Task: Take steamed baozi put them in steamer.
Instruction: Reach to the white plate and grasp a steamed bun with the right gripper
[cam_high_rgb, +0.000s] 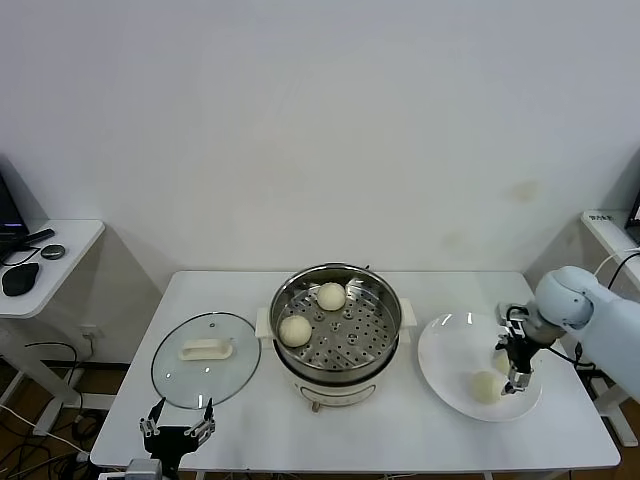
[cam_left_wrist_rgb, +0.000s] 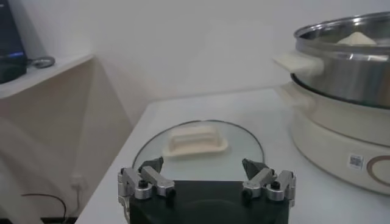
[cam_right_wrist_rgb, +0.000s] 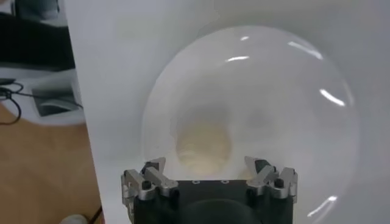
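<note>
My right gripper (cam_high_rgb: 519, 378) hangs wide open over the white plate (cam_high_rgb: 445, 372) on the right, above a bun (cam_right_wrist_rgb: 203, 146), holding nothing. Two buns (cam_high_rgb: 295, 330) sit in the steamer (cam_high_rgb: 385, 330) in the middle. My left gripper (cam_high_rgb: 177, 418) waits open, near the glass lid (cam_high_rgb: 205, 360).

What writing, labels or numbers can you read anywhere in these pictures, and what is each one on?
No text can be read.
Steamer: a small square code sticker on its cream base, too small to read.
Beside it, part of a round mark, cut off at the picture's edge, unreadable.
</note>
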